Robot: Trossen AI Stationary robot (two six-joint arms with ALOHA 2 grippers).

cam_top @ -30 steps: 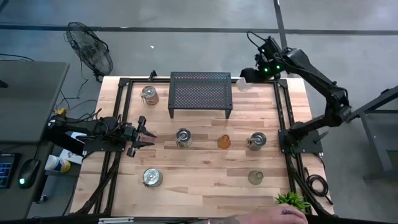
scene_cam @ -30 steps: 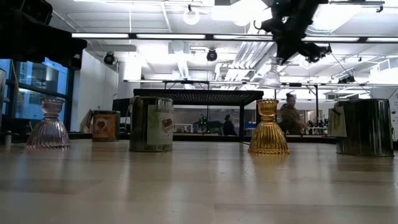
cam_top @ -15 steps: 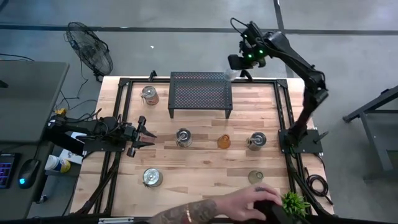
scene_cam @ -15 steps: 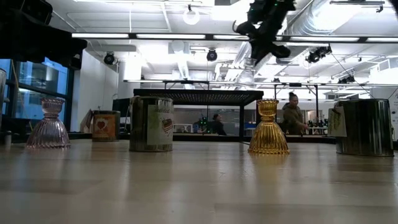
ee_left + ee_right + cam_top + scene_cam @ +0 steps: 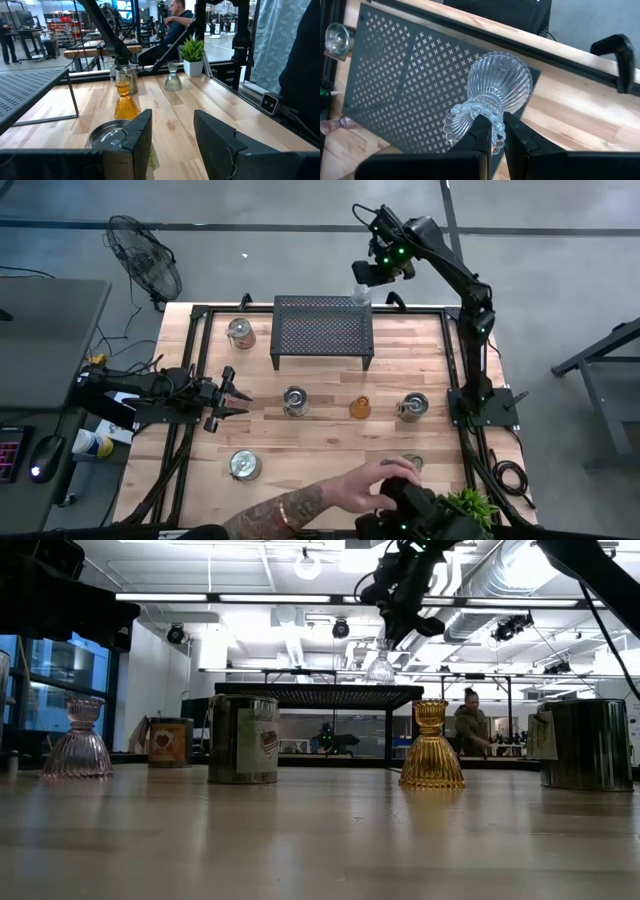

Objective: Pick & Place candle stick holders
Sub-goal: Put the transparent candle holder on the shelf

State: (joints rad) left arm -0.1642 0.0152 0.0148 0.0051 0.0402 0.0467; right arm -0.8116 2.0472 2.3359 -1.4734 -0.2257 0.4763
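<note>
One clear glass holder (image 5: 495, 92) is up in the air, pinched at its beaded rim between the fingers of the right pincer (image 5: 492, 131), which is clamped on it. The ribbed body of the glass points away from the pincer, down toward the black perforated stand (image 5: 322, 330). From above, the right pincer (image 5: 366, 275) hangs over the far right corner of that stand, with the glass just beneath it. At table height the glass (image 5: 380, 667) hangs above the stand's top, not touching it.

The rest of the holders sit on the bench (image 5: 330, 450). An amber holder (image 5: 360, 408) stands in the middle, between two silvery ones (image 5: 295, 401) (image 5: 413, 407). Another silvery one (image 5: 240, 332) stands left of the stand, and another (image 5: 244, 465) near the front left. A pink ribbed holder (image 5: 78, 740) shows at the left in the low view.

The left pincer (image 5: 232, 394) waits low over the left side of the bench, its fingers apart and holding nothing, well left of the nearest silvery holder.

A person's hand (image 5: 385, 480) reaches in at the front right, beside a small green plant (image 5: 470, 502).
</note>
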